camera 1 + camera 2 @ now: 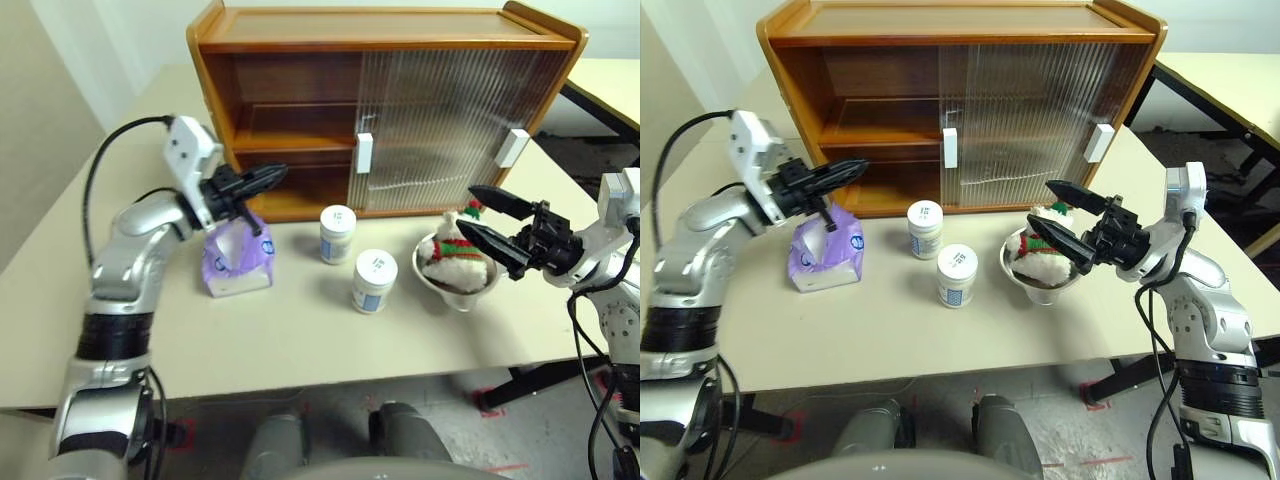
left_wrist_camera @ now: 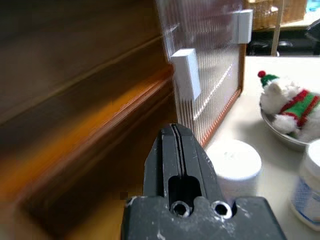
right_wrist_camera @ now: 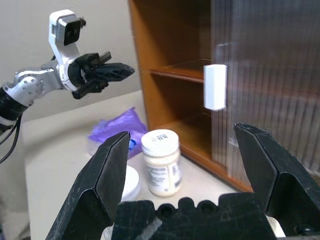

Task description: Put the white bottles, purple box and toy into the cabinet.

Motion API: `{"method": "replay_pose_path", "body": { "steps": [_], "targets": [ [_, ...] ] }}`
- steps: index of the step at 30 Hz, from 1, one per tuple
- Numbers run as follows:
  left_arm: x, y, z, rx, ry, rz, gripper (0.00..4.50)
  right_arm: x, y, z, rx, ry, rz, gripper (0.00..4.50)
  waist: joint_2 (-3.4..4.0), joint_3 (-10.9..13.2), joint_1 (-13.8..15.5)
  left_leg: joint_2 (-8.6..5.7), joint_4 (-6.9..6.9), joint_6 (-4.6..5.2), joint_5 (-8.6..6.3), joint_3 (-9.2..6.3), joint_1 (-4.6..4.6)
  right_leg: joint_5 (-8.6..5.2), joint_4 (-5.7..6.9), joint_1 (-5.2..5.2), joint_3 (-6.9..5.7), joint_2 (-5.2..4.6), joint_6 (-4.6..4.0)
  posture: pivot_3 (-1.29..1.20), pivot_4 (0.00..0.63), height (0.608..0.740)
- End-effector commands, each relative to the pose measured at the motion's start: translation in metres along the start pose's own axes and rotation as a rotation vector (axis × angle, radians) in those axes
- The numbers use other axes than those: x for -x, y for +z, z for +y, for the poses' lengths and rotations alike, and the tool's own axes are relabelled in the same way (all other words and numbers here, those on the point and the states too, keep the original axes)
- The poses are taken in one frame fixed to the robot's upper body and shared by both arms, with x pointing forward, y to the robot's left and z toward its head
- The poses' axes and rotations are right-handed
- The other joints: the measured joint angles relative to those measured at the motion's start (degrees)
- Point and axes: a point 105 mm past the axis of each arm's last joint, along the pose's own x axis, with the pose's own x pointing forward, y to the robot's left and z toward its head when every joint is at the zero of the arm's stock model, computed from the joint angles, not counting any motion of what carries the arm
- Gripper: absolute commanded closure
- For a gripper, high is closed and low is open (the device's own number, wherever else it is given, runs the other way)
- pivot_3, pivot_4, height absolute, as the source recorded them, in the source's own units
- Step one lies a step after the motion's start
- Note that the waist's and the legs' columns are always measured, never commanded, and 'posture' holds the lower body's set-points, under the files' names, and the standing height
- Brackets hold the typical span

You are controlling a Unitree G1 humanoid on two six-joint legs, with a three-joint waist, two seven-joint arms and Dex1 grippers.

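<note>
The left hand point(image 1: 268, 177) is closed and empty, its two black fingers pressed together, raised above the purple box point(image 1: 237, 262) and pointing at the open left half of the cabinet point(image 1: 300, 45). The box is a soft lilac pack with white tissue at its top, lying on the desk point(image 1: 300, 340) just before the cabinet's left end. The right hand point(image 1: 492, 223) is spread wide and holds nothing, hovering just over the toy point(image 1: 455, 255), a fluffy white figure in red-and-green scarf and cap sitting in a metal bowl point(image 1: 440, 285) toward the desk's right edge. Two white bottles point(image 1: 337, 234) point(image 1: 374, 281) with blue labels stand between box and bowl. The cabinet's ribbed doors, both slid right, carry white handles point(image 1: 363, 153). The right wrist view shows the cabinet's inner shelf point(image 3: 182, 74) from the side.
</note>
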Motion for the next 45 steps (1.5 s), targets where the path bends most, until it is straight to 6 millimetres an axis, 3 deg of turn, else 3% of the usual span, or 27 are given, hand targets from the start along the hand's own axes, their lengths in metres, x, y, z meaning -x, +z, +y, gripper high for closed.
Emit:
{"method": "replay_pose_path", "body": {
  "steps": [1, 4, 8, 12, 19, 23, 28, 31, 41, 45],
  "targets": [
    [0.027, -0.01, 0.013, 0.175, 0.078, 0.059, 4.1, -0.003, -0.003, 0.0, 0.005, 0.031, 0.022, 0.0, 0.0, 0.0, 0.51, 0.0, 0.0, 0.0, 0.0, -0.01, 0.0, 0.0, 0.0, 0.0, -0.01, 0.0, 0.0, 0.11, 0.0, 0.74],
    [0.057, -0.035, 0.018, 0.323, 0.12, 0.184, 3.15, -0.008, -0.004, 0.001, 0.008, 0.056, 0.029, 0.0, 0.04, 0.03, 0.89, 0.0, 0.0, -0.01, -0.01, 0.0, 0.01, -0.01, 0.0, -0.02, -0.01, 0.0, -0.01, 0.12, 0.0, 0.74],
    [0.085, -0.063, 0.023, 0.454, 0.195, 0.312, 1.57, -0.012, -0.007, 0.005, 0.002, 0.075, 0.037, 0.0, 0.03, 0.08, 1.08, 0.01, 0.0, -0.06, -0.03, -0.03, 0.01, -0.07, 0.02, -0.02, -0.07, -0.05, -0.1, 0.12, 0.0, 0.74],
    [0.091, -0.081, 0.019, 0.585, 0.212, 0.354, 0.02, -0.013, -0.01, 0.006, 0.001, 0.078, 0.043, 0.0, 0.04, 0.12, 1.63, 0.0, -0.01, -0.1, -0.05, -0.11, 0.0, -0.1, 0.02, -0.01, -0.24, -0.17, -0.16, 0.12, 0.0, 0.74],
    [0.078, -0.109, 0.006, 0.756, 0.235, 0.419, 0.02, -0.011, -0.013, 0.008, -0.005, 0.07, 0.051, 0.0, 0.06, 0.13, 2.29, 0.03, -0.05, -0.17, -0.09, -0.19, -0.01, -0.13, 0.02, -0.03, -0.3, -0.48, -0.23, 0.11, 0.0, 0.74],
    [0.075, -0.135, 0.004, 0.831, 0.281, 0.485, 0.02, -0.015, -0.015, 0.013, -0.02, 0.08, 0.044, 0.0, 0.08, 0.13, 2.39, 0.03, -0.09, -0.22, -0.12, -0.23, -0.01, -0.18, 0.04, -0.04, -0.33, -0.46, -0.31, 0.11, 0.0, 0.74],
    [0.071, -0.142, 0.006, 0.912, 0.299, 0.445, 0.02, -0.017, -0.017, 0.016, -0.027, 0.082, 0.043, 0.0, 0.1, 0.11, 2.51, 0.0, -0.1, -0.24, -0.12, -0.29, -0.01, -0.18, 0.04, -0.03, -0.4, -0.53, -0.32, 0.1, 0.0, 0.74],
    [0.066, -0.136, 0.008, 0.955, 0.283, 0.373, 0.62, -0.017, -0.016, 0.016, -0.026, 0.08, 0.043, 0.0, 0.1, 0.11, 2.53, -0.02, -0.1, -0.24, -0.12, -0.35, -0.02, -0.18, 0.05, -0.02, -0.59, -0.65, -0.33, 0.1, 0.0, 0.74],
    [0.06, -0.115, 0.009, 1.009, 0.229, 0.217, 4.47, -0.017, -0.013, 0.011, -0.01, 0.076, 0.048, 0.0, 0.08, 0.12, 2.49, -0.04, -0.11, -0.27, -0.13, -0.57, -0.17, -0.22, 0.01, -0.02, -0.92, -0.8, -0.43, 0.11, 0.0, 0.74],
    [0.064, -0.095, 0.012, 1.023, 0.214, 0.131, 4.49, -0.017, -0.012, 0.009, -0.005, 0.077, 0.049, 0.0, 0.08, 0.12, 2.39, -0.04, -0.12, -0.3, -0.14, -0.72, -0.23, -0.25, -0.01, -0.02, -1.07, -0.85, -0.48, 0.11, 0.0, 0.74]
  ]
}}
